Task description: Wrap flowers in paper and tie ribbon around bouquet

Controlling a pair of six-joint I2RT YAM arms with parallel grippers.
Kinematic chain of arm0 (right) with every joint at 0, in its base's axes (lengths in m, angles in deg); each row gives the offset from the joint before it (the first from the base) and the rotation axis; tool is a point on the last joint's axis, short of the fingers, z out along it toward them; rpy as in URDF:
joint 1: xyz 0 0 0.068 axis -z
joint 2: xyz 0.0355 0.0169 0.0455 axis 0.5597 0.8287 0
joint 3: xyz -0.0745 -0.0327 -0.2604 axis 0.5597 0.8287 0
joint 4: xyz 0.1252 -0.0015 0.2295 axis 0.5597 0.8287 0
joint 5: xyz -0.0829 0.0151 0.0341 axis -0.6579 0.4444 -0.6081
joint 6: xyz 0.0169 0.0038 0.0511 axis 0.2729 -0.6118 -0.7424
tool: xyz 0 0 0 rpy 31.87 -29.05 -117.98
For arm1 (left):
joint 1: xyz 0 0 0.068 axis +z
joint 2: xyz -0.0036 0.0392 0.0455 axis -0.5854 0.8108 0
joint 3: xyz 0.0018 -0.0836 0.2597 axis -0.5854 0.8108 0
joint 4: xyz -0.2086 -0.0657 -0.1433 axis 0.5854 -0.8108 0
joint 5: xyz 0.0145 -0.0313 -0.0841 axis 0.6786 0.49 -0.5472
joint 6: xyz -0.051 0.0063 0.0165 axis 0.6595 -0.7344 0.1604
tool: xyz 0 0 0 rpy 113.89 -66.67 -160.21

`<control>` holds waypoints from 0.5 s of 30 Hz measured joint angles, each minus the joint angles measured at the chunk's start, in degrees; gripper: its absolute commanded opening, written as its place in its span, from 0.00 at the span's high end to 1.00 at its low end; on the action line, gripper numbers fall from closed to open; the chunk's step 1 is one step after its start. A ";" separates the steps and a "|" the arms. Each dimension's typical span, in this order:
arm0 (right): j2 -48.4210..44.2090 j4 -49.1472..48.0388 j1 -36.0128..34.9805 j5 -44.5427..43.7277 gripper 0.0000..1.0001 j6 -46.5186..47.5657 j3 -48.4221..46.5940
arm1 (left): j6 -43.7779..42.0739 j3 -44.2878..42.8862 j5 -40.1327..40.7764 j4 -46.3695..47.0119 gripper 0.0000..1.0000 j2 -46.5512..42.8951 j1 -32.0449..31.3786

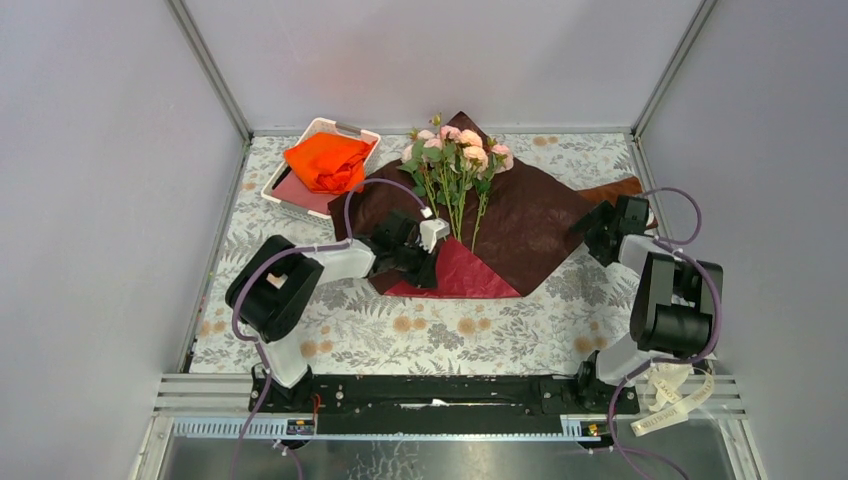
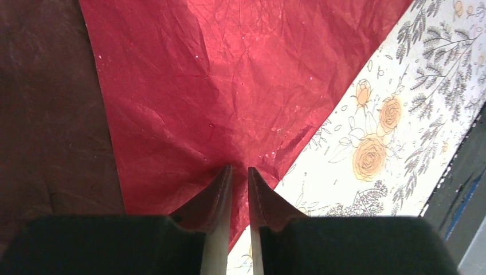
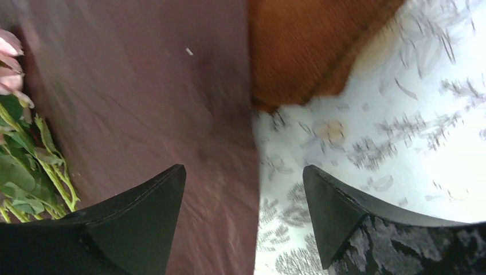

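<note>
Left pincer [image 2: 239, 171] is clamping, nearly together, on the folded-over near corner of the paper [image 2: 218, 86]. Right pincer [image 3: 243, 167] is hovering with jaws wide apart over the paper's right edge, gripping nothing. Flowers [image 1: 455, 165] are lying mid-sheet on the counter [image 1: 450, 330], heads far, stems pointing near; left arm is nearer the stem ends.

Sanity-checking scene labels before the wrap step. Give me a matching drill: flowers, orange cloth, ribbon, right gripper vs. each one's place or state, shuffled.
Things:
1. flowers
2. orange cloth
3. ribbon
4. right gripper

Places or states:
A. draped beside the right arm base
B. open, above the right edge of the dark red paper
C. lying on the dark red paper
D. in the white tray, far left

Pairs: 1-C; 2-D; 3-A; 4-B
</note>
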 measured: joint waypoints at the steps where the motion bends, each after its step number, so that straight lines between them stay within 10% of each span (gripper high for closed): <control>1: 1.92 -0.83 0.02 0.81 0.21 0.44 -1.77 | -0.07 -0.02 0.20 -0.04 0.76 -0.07 -0.07; 15: 8.81 -4.96 0.11 8.81 0.91 3.91 -4.48 | -11.19 -8.04 9.09 -4.37 0.69 -4.07 -9.25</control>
